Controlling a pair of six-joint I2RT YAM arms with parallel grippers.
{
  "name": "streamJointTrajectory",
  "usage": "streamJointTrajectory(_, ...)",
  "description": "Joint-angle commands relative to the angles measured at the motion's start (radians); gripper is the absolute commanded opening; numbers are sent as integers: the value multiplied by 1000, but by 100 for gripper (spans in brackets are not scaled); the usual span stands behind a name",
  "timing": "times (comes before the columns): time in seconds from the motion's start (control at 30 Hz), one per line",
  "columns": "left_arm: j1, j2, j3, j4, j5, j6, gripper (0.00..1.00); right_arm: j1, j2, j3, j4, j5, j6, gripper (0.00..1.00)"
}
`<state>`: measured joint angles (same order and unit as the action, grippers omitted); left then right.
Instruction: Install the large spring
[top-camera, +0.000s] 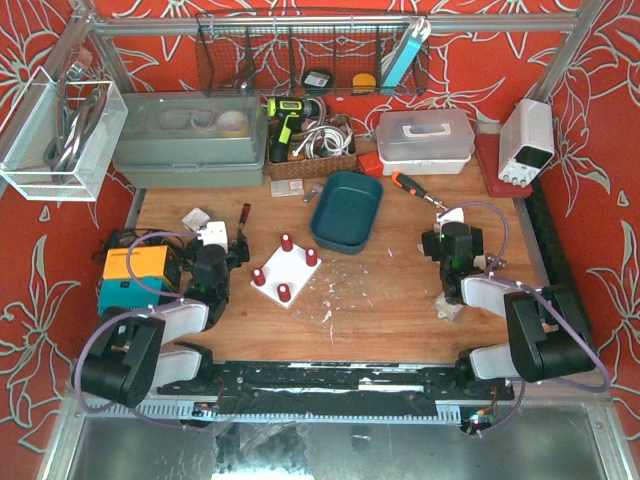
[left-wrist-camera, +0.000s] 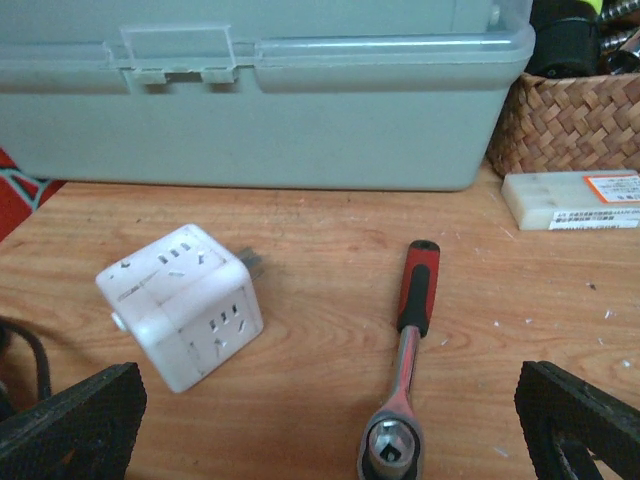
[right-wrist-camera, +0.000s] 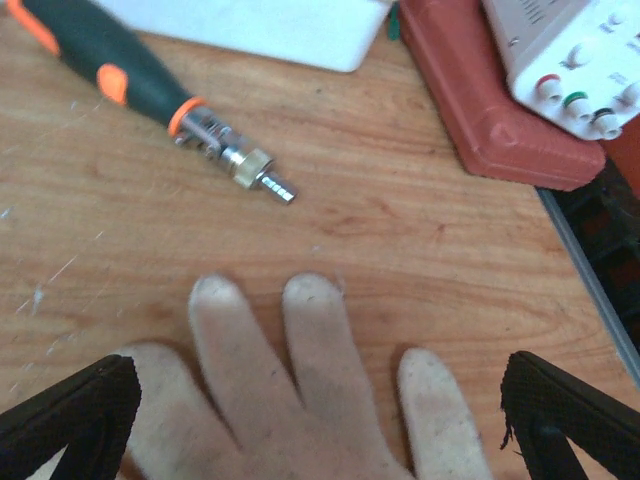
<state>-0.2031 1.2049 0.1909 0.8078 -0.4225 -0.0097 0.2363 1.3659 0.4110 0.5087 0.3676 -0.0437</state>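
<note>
Black fingers of the left gripper fill the bottom corners of its wrist view. They are spread wide with nothing held, and the head of a ratchet lies on the wood between them. The right gripper is spread just as wide and grips nothing. It hangs over a white glove lying flat on the table.

I cannot make out the spring in any view. A white plate with four red pegs lies at mid-table between the two grippers, nearer the left one. Just behind it and to the right sits a teal tray; what it holds cannot be told.

On the left, the ratchet's red-and-black handle points toward a grey box at the back. A white power cube sits near the ratchet, to its left and apart from it. A basket stands just right of the grey box, with a small white pack in front of it. An orange-and-teal unit sits beside the left arm at the table's edge.

On the right, a screwdriver lies beyond the glove, its bit toward the glove but apart from it. A red case lies at the far right, and a power supply stands on it.
</note>
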Motion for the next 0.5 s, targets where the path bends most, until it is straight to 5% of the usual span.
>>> streamJointTrajectory(0.0,33,79,11,206,67,27,100,-70,15,-29,173,-69,12,99)
streamJointTrajectory(0.47,42,167,-70,402,160,51,100,-92,53,-123,367,-110,18,99)
